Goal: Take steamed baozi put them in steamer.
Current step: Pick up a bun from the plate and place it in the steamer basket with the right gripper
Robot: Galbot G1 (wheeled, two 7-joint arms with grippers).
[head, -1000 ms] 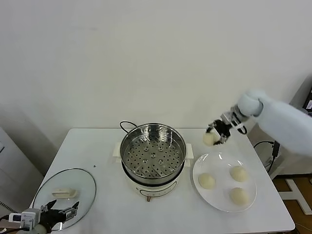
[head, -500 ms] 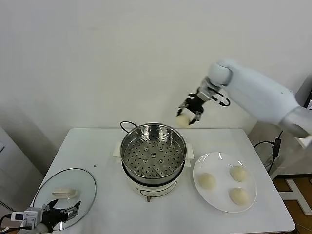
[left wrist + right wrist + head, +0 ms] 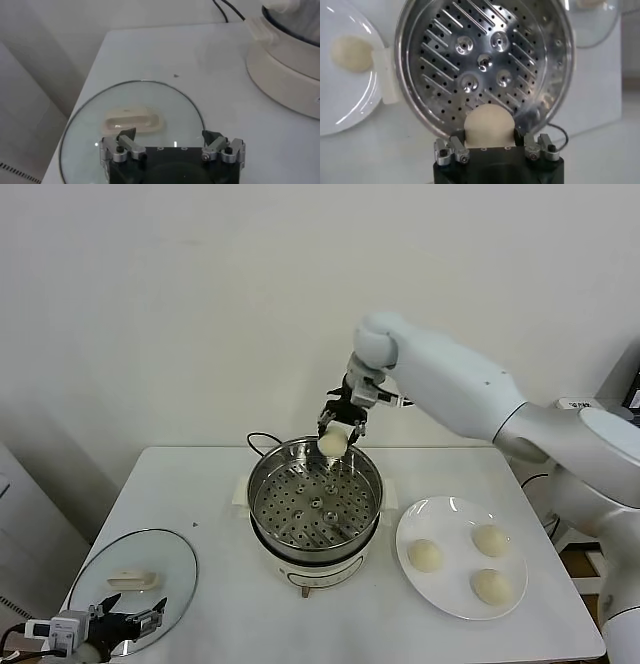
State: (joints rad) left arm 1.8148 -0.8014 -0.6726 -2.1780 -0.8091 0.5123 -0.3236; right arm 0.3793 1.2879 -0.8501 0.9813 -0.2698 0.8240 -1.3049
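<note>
Overhead: right gripper held in the air above the far rim of the steamer, jaws clamped on one steamed baozi. Bun clear of the perforated tray, not touching the steel wall. Same grasp confirmed in right wrist view: bun seated between the jaws of the right gripper, perforated tray of the steamer directly beneath, tray bare of buns.

Steamer standing at centre of the white counter, shiny steel pot on white base, black cord running off behind it.

White plate just beside the steamer on the robot's right, carrying three remaining buns: one near the steamer side, one toward the far edge, one toward the near edge. All three apart from each other. One of them and the plate edge also seen in right wrist view.

Glass lid lying flat on the counter at the near left corner, white handle up. Left gripper parked low at the near edge of the lid, well apart from the steamer. Left wrist view: left gripper with jaws apart, holding nothing, lid just ahead of the fingertips.
</note>
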